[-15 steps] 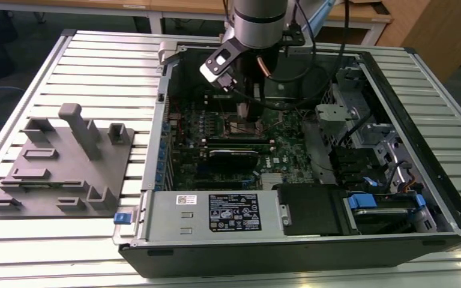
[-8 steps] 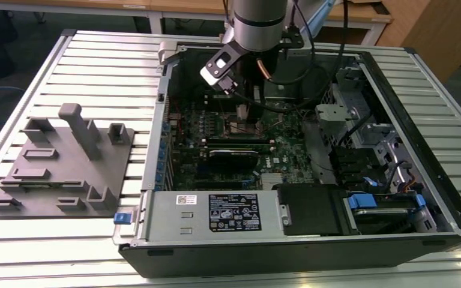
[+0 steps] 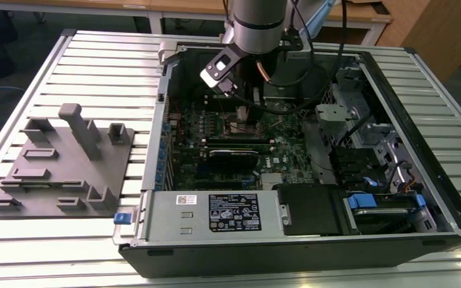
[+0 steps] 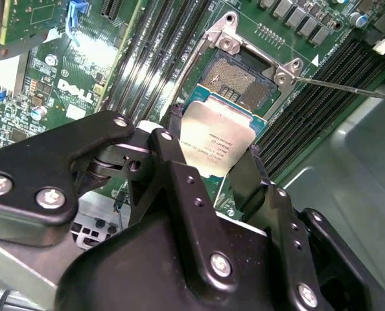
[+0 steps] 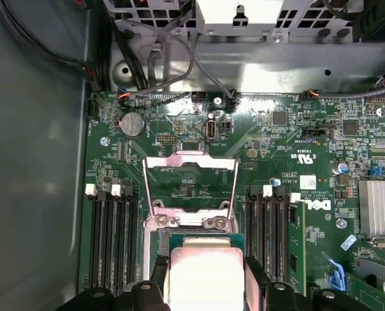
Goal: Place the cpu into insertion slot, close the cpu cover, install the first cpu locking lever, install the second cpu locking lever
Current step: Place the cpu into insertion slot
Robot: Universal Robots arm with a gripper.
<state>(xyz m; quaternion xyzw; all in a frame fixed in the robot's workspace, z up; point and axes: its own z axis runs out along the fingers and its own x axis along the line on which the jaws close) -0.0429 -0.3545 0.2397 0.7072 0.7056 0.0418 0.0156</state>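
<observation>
Okay, so my gripper (image 4: 213,154) has its jaws pinched on the cpu (image 4: 220,137) by two opposite edges. I reckon that's the right hold: it's light and stiff, but the contact side is probably fragile. It sits metal-top-up, partly over the insertion slot (image 4: 240,79); can't tell if it's touching. It's square, so there's no real long axis. In the exterior view that's around 10 o'clock in the computer case (image 3: 295,261). The cpu cover (image 5: 190,158) is flipped open.
</observation>
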